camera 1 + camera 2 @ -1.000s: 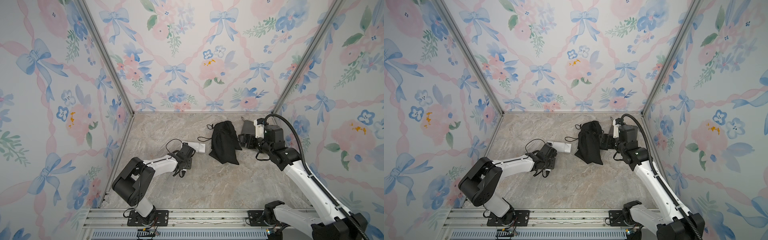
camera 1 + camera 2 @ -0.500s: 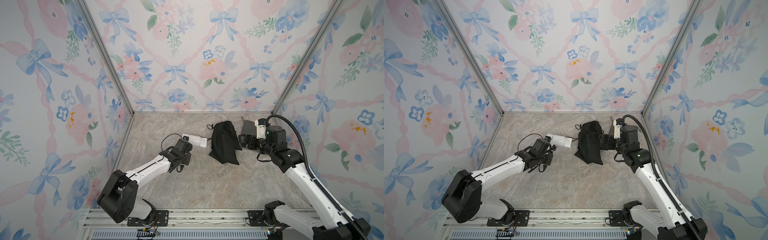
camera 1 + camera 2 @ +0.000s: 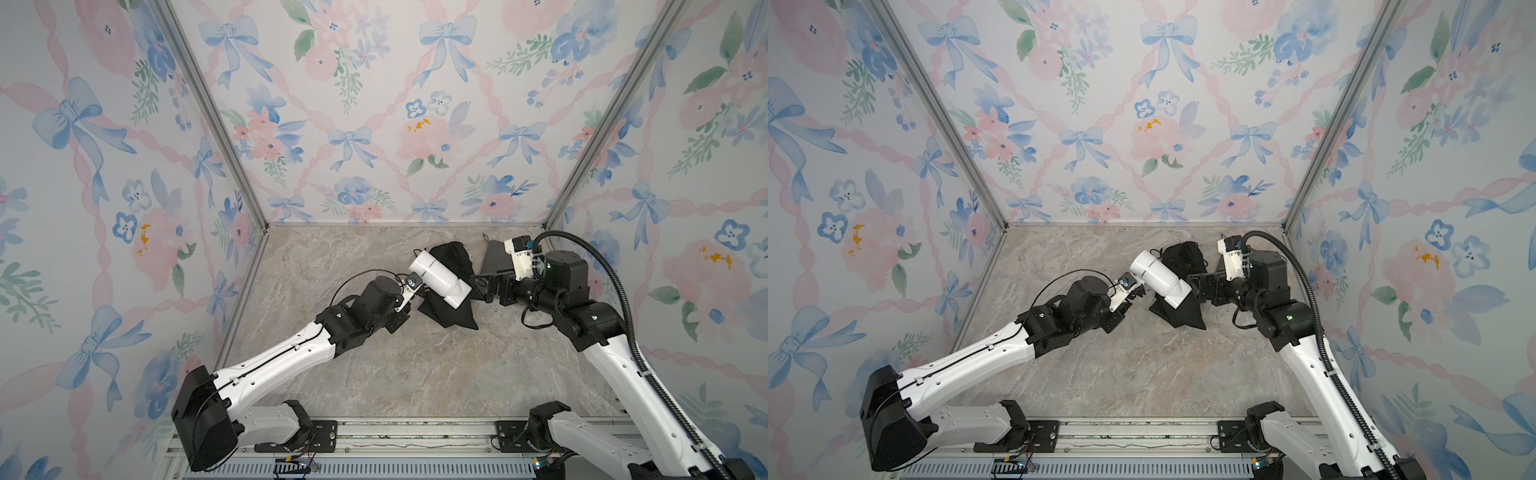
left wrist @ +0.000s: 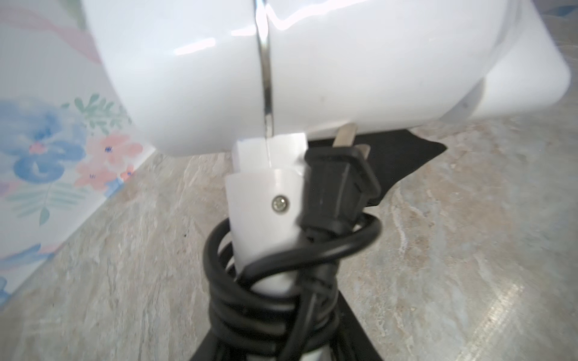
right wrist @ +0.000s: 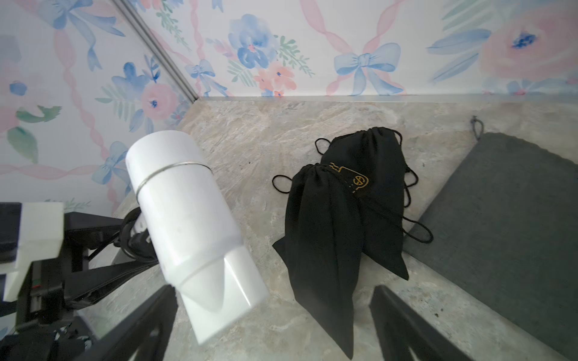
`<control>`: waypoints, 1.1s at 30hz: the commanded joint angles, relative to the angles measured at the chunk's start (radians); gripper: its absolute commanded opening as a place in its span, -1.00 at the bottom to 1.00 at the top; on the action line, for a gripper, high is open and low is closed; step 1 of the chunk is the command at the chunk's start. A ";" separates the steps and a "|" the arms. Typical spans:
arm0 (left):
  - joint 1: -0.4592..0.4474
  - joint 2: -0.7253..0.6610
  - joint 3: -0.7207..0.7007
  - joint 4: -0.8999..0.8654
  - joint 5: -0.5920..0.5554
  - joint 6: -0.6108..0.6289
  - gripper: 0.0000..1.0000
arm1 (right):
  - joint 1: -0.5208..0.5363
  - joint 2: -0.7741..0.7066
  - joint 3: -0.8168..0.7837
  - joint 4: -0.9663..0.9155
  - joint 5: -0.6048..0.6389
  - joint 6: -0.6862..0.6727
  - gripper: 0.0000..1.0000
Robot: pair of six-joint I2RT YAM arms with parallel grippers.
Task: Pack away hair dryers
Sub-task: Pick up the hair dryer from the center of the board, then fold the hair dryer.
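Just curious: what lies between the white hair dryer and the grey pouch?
Two overlapping black drawstring pouches lie between the white hair dryer and grey pouch, clearest in the right wrist view.

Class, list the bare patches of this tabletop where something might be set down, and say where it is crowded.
Bare: the wide front of the tabletop, between the left arm and right arm, up to the black pouches; also the back left corner. Crowded: back right, where white hair dryer, grey pouch and right tool bunch.
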 commanded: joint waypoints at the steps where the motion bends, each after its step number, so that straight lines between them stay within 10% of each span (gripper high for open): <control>1: -0.052 0.039 0.079 0.070 -0.029 0.113 -0.51 | -0.022 0.000 0.047 -0.061 -0.137 -0.059 0.99; 33: -0.212 0.084 0.212 0.252 -0.063 0.347 -0.47 | -0.170 0.103 0.201 -0.104 -0.534 -0.082 0.99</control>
